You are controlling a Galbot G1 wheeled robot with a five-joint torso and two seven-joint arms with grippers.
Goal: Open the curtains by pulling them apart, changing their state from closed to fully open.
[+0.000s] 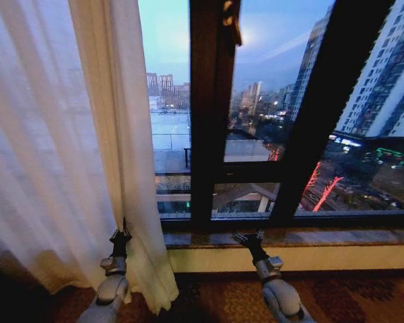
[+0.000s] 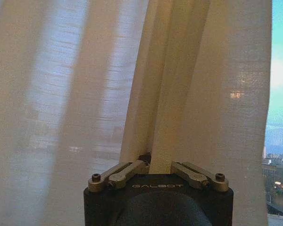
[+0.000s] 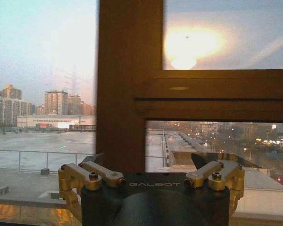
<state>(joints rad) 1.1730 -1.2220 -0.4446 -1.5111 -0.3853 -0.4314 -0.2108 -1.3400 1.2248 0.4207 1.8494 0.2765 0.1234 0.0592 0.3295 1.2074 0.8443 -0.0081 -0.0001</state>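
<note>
Window frame (image 1: pixel 212 114) ahead — left gripper (image 1: pixel 120 237) clamped on curtains (image 1: pixel 60 141), right gripper (image 1: pixel 249 238) spread apart near sill (image 1: pixel 337 237).

1. The word "GALBOT" stood in pale capitals on the dark housing of the left hand (image 2: pixel 151 162), just beneath its finger links, in the left wrist view.
2. The same "GALBOT" mark stood on the dark housing of the right hand (image 3: pixel 148 165), in the right wrist view.
3. No other writing could be read.
</note>
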